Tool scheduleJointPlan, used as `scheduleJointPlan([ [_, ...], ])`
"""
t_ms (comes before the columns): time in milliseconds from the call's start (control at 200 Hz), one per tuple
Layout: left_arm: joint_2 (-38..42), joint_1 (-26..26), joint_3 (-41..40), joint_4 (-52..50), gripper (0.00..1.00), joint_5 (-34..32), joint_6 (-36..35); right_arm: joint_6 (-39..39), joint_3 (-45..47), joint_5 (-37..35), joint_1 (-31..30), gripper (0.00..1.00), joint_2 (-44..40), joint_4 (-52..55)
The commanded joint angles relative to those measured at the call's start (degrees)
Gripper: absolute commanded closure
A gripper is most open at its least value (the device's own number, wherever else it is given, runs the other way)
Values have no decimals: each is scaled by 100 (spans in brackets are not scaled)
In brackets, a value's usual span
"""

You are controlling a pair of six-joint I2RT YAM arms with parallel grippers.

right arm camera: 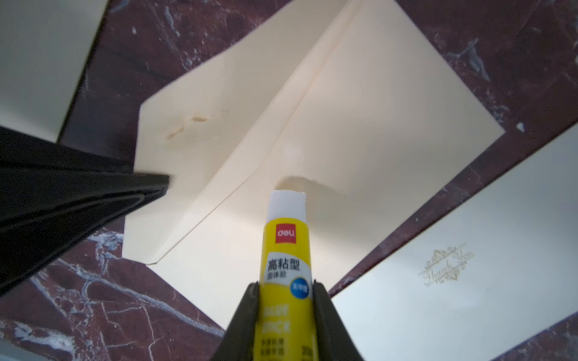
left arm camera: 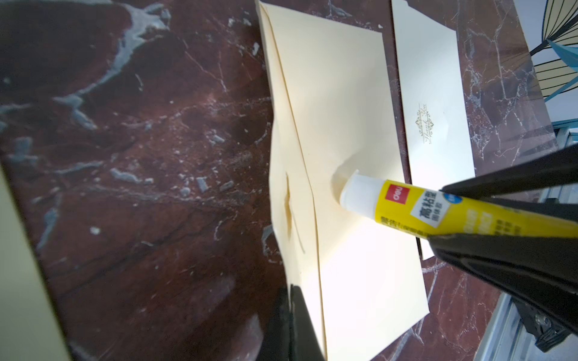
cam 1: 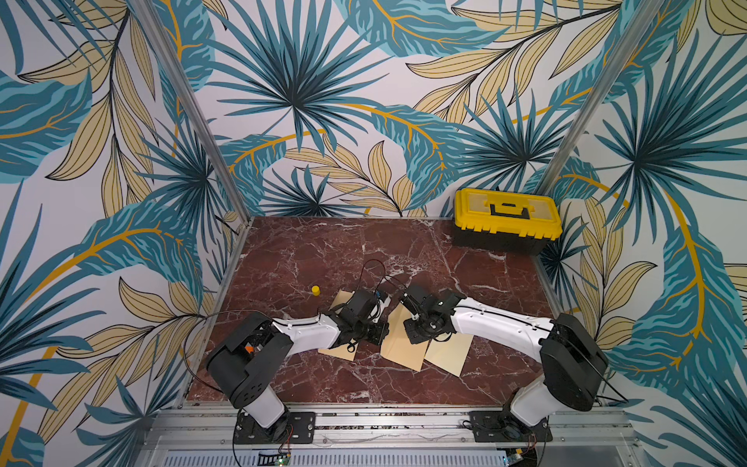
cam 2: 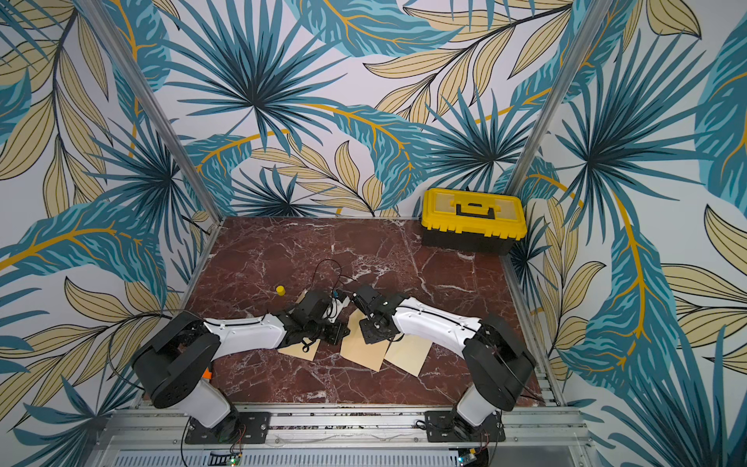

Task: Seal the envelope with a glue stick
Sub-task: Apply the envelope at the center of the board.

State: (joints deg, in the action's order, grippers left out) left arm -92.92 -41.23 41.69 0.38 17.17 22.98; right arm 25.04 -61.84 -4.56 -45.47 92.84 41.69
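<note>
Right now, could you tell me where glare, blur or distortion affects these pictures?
Left wrist view: the envelope washes out to white beside the glue stick. Right wrist view: the glue stick's lower lettering is out of focus. Both top views: the frame posts splay outward, a wide-angle effect.

The red-brown marble table (cam 1: pixel 307 250) carries a yellow-and-black toolbox (cam 1: pixel 507 220) in its far right corner. A small yellow cap (cam 1: pixel 315 290) stands alone, left of centre. Nearer the front lie three cream papers: an envelope (cam 1: pixel 400 351) with its flap open (the flap is torn), a "Thank You" card (cam 1: pixel 448 358) just beside it on the right, and another sheet (cam 1: pixel 338 351) to the left.
</note>
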Motion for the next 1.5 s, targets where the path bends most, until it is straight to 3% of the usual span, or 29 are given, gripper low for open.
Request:
scheduleJointPlan([
  [0,-81,17,-3,-118,100,-30,-2,110,-314,343,-6,100,376,1026],
  [356,-99,16,4,-100,100,50,-31,350,-1580,80,261,100,1599,1406],
  [546,-94,11,-15,-82,100,50,-30,378,-1822,-152,370,100,1720,1838],
  [816,-94,18,-30,-49,100,57,-21,218,-1827,990,388,100,1609,2465],
  [1012,-102,9,-30,-38,100,80,-24,153,-2169,1273,589,100,1977,2510],
  [1257,-86,2,-39,-38,100,85,-39,72,-2833,1009,896,100,2596,2324],
  [1497,-86,5,-48,-29,100,85,-31,25,-2940,389,972,100,2618,2365],
])
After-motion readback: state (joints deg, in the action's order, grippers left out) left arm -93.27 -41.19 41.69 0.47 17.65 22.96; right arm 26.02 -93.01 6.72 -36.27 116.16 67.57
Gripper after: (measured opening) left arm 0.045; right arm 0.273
